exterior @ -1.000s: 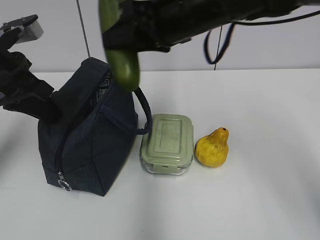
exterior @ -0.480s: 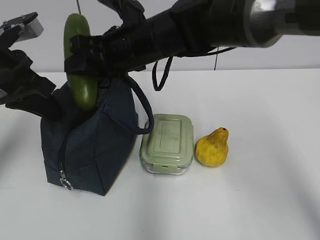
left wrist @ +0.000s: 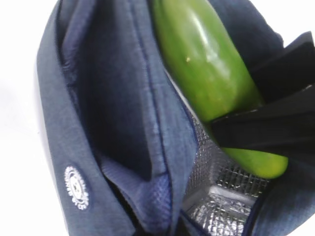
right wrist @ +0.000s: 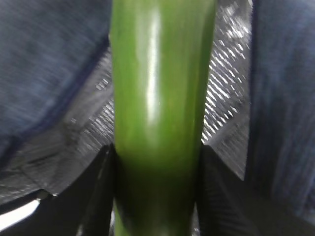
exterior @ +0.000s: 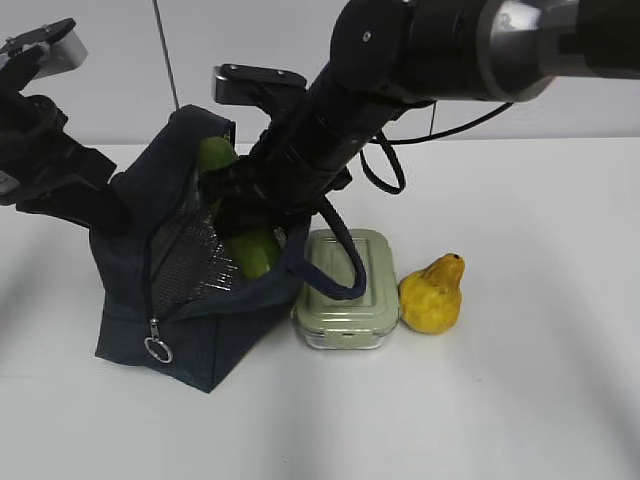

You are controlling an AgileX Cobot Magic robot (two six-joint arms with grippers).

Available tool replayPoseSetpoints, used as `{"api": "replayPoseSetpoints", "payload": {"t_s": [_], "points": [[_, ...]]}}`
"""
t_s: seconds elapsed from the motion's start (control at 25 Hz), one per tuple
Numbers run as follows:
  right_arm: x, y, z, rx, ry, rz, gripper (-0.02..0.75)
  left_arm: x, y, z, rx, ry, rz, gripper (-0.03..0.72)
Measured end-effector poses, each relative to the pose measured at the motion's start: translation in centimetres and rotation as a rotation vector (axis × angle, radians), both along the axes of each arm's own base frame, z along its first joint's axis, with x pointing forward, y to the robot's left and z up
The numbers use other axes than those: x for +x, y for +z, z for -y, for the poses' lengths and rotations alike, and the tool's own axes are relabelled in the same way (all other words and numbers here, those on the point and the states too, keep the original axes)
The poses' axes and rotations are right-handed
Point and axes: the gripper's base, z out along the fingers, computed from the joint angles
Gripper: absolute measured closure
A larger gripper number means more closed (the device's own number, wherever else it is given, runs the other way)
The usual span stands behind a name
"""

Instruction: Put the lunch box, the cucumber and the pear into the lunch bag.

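The navy lunch bag point(exterior: 190, 340) stands at the left with its mouth open and silvery lining point(exterior: 190, 260) showing. My right gripper point(exterior: 252, 205) is shut on the dark green cucumber point(exterior: 252, 250), which slants down into the bag's mouth. In the right wrist view the cucumber point(right wrist: 157, 98) sits between my black fingers point(right wrist: 96, 196) over the lining. My left gripper point(exterior: 108, 205) holds the bag's left top edge; its jaws are hidden by fabric point(left wrist: 108, 98) in the left wrist view, where the cucumber point(left wrist: 206, 64) also shows. The lunch box point(exterior: 345, 290) and pear point(exterior: 432, 293) lie to the right.
The bag's loop handle point(exterior: 335, 265) hangs over the lunch box's left edge. The zipper's ring pull point(exterior: 156, 348) hangs at the bag's front. The white table point(exterior: 520, 400) spreads to the right and front. A thin pole point(exterior: 166, 50) stands behind.
My right arm has brought the cucumber from above down into the bag's mouth. The bag has opened wider. The lunch box and pear have shifted slightly right.
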Motion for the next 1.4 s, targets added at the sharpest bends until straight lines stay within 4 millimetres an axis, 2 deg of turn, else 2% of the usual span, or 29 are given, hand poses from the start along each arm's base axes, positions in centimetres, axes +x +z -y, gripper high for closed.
{"api": "replayPoseSetpoints", "payload": {"t_s": [0.32, 0.48, 0.56, 0.6, 0.8, 0.96, 1.12, 1.24, 1.4], "points": [[-0.1, -0.3, 0.3, -0.042, -0.009, -0.022, 0.405, 0.0, 0.0, 0.0, -0.003, 0.0, 0.001, 0.687], [-0.2, -0.3, 0.0, -0.022, 0.017, -0.032, 0.272, 0.0, 0.0, 0.1, -0.004, 0.0, -0.001, 0.687], [-0.2, 0.3, -0.1, -0.015, 0.028, -0.031, 0.172, 0.0, 0.0, 0.1, -0.003, -0.001, -0.002, 0.687], [-0.1, 0.8, -0.2, -0.009, 0.035, -0.027, 0.148, 0.0, 0.0, 0.0, -0.002, -0.001, -0.002, 0.687], [0.0, 3.8, -0.3, -0.014, 0.074, 0.01, 0.144, 0.0, 0.0, 0.0, 0.0, -0.002, -0.002, 0.687], [-0.5, 6.3, 1.5, -0.152, 0.043, 0.065, 0.151, 0.0, 0.0, 0.0, 0.001, -0.002, -0.001, 0.687], [-0.7, 7.5, 3.9, -0.29, -0.025, 0.072, 0.156, 0.0, 0.0, 0.0, 0.011, -0.005, 0.0, 0.687], [-0.6, 8.1, 5.7, -0.325, -0.063, 0.038, 0.157, 0.0, -0.1, -0.1, 0.017, -0.008, -0.001, 0.687], [0.5, 8.0, 9.2, -0.378, -0.136, -0.024, 0.162, -0.1, -0.1, -0.1, 0.018, -0.009, -0.001, 0.687]]}}
